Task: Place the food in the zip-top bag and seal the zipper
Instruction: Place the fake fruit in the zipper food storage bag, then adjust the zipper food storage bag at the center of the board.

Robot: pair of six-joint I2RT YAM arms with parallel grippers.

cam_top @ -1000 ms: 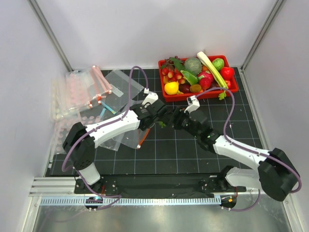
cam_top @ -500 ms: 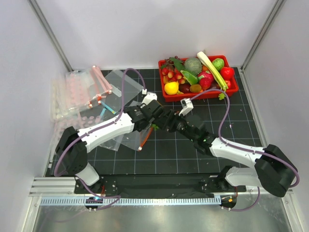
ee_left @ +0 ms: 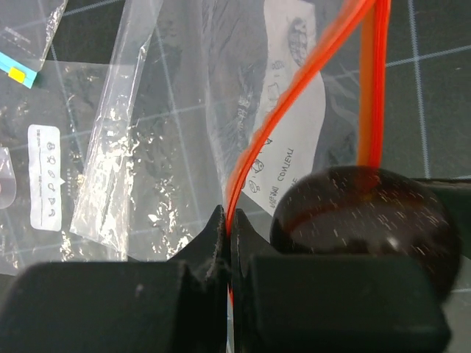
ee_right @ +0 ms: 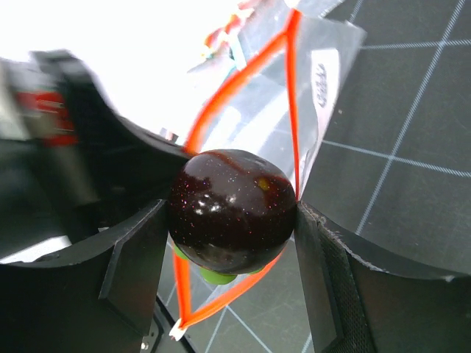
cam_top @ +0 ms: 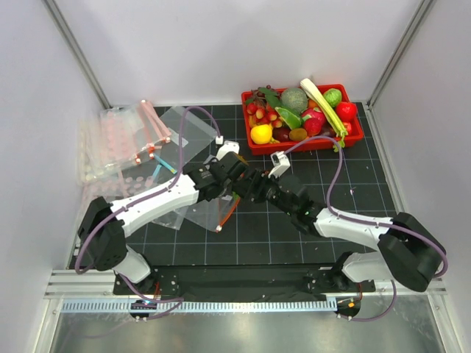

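left wrist: left end effector [ee_left: 227, 229] pinching zipper [ee_left: 378, 73]; right wrist: right end effector [ee_right: 228, 243] gripping dark fruit [ee_right: 232, 198]

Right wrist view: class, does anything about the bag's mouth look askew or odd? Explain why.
The zipper gapes into a lopsided loop because the left gripper pinches one strip, while the right gripper holds a dark round fruit at the opening. Nothing looks spilled or torn.

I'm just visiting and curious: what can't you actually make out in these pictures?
Overhead view: the left gripper and right gripper cover the dark fruit, so whether it is inside the bag is unclear.
Left wrist view: the bag's print is too blurred to read.
Right wrist view: glare whites out the upper left.
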